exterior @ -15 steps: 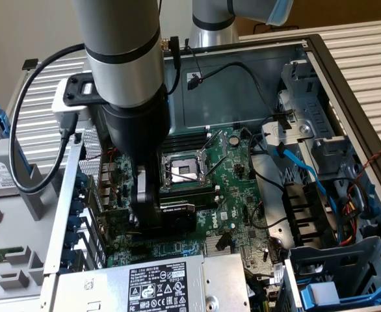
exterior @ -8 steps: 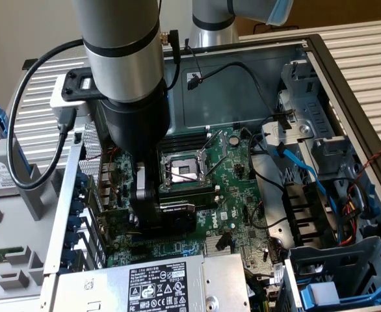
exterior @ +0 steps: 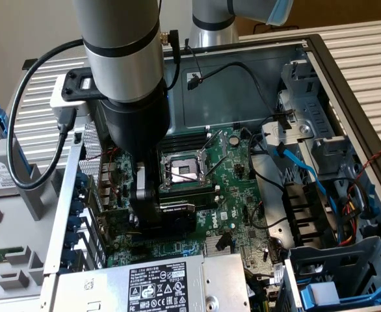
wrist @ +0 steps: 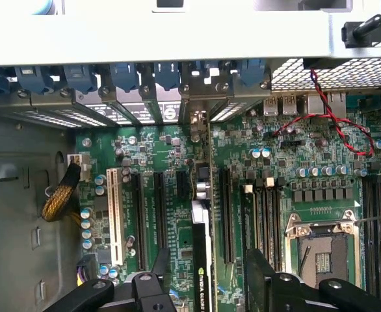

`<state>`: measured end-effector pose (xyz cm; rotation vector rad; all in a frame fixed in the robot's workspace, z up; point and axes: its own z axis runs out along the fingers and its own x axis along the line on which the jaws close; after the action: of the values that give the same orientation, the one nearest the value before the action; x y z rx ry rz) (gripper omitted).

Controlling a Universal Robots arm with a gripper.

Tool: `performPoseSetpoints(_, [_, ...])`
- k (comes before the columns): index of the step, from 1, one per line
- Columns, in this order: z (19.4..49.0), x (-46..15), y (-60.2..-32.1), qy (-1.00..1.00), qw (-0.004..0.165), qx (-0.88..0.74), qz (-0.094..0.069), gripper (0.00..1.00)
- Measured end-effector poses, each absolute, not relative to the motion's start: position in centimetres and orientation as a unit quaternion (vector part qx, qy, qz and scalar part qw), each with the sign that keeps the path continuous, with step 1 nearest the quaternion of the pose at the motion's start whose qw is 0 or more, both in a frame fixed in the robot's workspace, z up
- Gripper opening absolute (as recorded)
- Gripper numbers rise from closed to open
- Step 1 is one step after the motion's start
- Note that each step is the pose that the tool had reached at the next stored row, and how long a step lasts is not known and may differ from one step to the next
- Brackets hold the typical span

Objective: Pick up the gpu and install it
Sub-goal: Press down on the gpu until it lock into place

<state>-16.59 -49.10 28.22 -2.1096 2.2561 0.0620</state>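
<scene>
Fingers [wrist: 166,263] spread wide either side of upright gpu [wrist: 201,260]

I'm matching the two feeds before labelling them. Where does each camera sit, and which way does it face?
Exterior view: off the arm, above and outside the open computer case, looking down into it; the arm's grey and black body shows.
Wrist view: on the wrist, looking straight down at the motherboard; the open gripper straddles the gpu, standing on edge.
Shared: motherboard, gpu, gripper.
</scene>
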Motion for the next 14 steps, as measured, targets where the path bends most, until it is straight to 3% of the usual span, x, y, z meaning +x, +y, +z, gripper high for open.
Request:
performPoseSetpoints(4, [28.22, -16.59, -49.10, 0.730, 0.026, -0.683, 0.020, 0.56])
performPoseSetpoints(6, [28.22, -16.59, -49.10, 0.730, 0.026, -0.683, 0.020, 0.43])
performPoseSetpoints(7, [28.22, -16.59, -49.10, 0.730, 0.026, -0.683, 0.020, 0.43])
performPoseSetpoints(10, [28.24, -16.59, -49.10, 0.730, 0.026, -0.683, 0.020, 0.25])
performPoseSetpoints(14, [28.37, -16.59, -49.10, 0.730, 0.026, -0.683, 0.020, 0.14])
